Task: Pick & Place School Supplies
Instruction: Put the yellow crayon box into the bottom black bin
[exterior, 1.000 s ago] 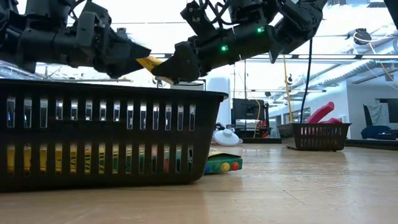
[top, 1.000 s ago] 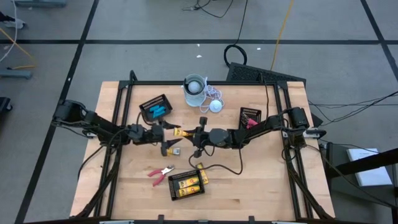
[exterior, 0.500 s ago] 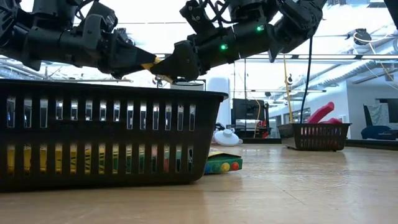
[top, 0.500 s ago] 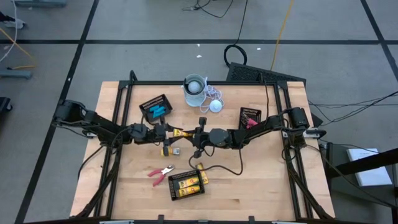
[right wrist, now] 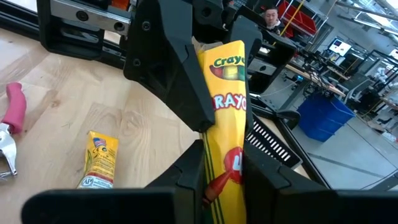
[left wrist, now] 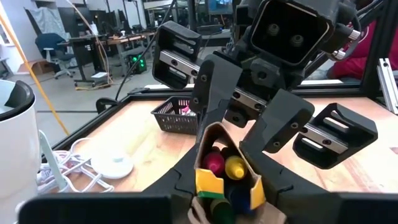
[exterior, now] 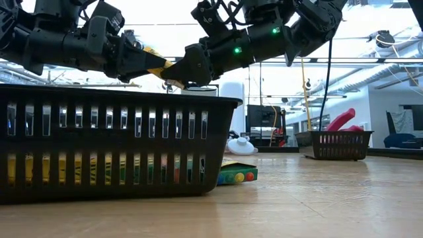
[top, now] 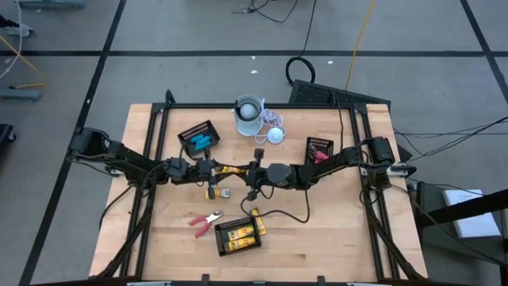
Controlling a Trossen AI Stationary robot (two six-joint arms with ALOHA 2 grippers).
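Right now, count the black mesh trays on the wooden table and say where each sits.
3. One black mesh tray sits back left, one back right, one near the front edge. None appears hidden.

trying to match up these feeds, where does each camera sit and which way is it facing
High view: above the table, looking straight down; both arms meet mid-table on a crayon box, left claw, right claw.
Low view: at tabletop height, looking across past a black basket; both arms enter from above.
Left wrist view: on the left arm, facing the right arm; its own fingers show below.
Right wrist view: on the right arm, facing the left arm.
All four share the crayon box.
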